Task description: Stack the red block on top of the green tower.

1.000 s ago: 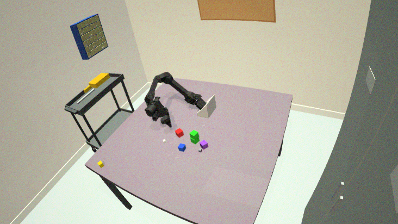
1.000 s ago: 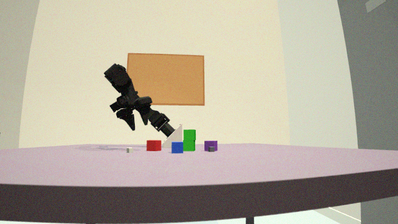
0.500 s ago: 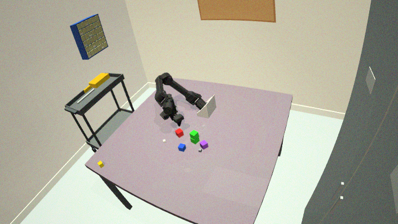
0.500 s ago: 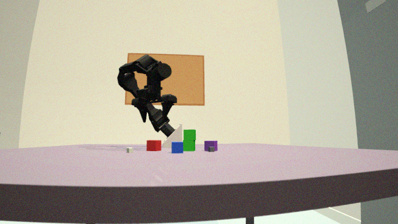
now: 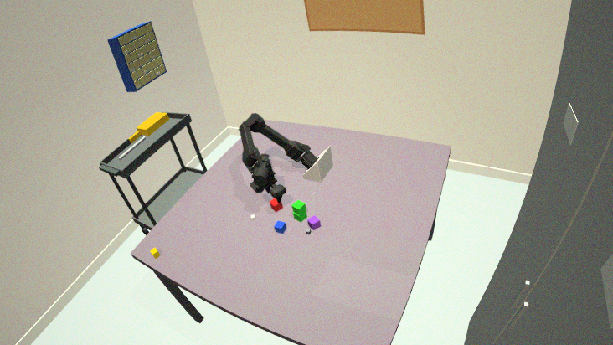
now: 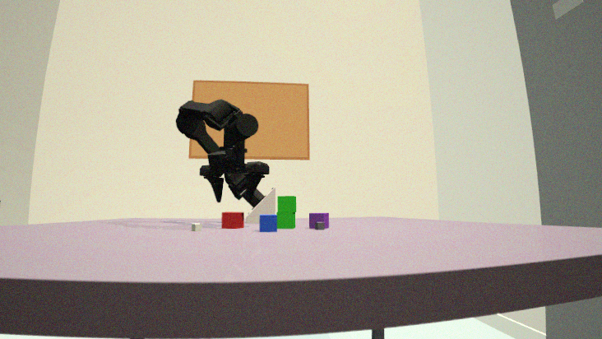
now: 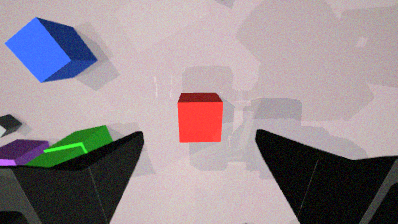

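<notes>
Top view: gripper (image 5: 278, 193) sits mid-frame just above-left of the red block (image 5: 275, 205), almost over it; green tower (image 5: 299, 210) is just right of red, apart from it, with blue block (image 5: 280, 226) lower and purple block (image 5: 313, 222) to the lower right of the tower; table (image 5: 342, 265) carries all. Exterior view: gripper (image 6: 227, 194) hangs above the red block (image 6: 232, 220) at centre frame, fingertips clear of it, a gap showing between tip and block top; tower (image 6: 286, 211) stands two cubes high to the right, upright, blue block (image 6: 267, 222) in front between them. Wrist view: red block (image 7: 200, 117) is dead centre, lying between the two dark fingers at lower left and lower right, ahead of the tips, its faces roughly square to the frame; tower (image 7: 75, 147) peeks out at lower left behind the left finger. Jaws spread wide, released, nothing gripped, nothing touched. Judgement: block is a cube so no long axis matters; the coming move is likely straight down so the fingers straddle red, and care is needed that the tower-side finger stays off the tower
</notes>
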You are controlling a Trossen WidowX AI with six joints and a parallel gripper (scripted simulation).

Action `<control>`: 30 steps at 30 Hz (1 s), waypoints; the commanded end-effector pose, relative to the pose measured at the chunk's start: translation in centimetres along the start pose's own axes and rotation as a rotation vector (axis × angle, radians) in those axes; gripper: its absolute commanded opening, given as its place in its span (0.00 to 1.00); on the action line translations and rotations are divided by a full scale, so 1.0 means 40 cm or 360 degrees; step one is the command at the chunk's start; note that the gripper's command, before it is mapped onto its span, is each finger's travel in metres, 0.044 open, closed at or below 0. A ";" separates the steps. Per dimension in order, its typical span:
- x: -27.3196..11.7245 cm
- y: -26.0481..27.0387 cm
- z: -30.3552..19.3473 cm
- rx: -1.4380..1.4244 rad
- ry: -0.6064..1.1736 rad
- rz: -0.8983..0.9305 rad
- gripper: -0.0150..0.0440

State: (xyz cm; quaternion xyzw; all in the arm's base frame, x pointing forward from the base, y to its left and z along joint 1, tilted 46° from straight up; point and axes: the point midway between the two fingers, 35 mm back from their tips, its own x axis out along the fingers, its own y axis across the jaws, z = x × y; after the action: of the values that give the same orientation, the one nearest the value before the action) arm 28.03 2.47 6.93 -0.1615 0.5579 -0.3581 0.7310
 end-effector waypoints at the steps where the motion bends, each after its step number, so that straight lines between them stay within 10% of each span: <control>1: 0.027 -0.002 -0.005 -0.0008 -0.0007 -0.0007 1.00; 30: 0.129 -0.002 -0.002 -0.0008 -0.0008 -0.0007 1.00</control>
State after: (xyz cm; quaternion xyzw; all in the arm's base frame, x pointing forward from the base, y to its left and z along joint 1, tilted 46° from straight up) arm 28.70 -0.84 3.72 -0.1603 0.5547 -0.3575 0.7340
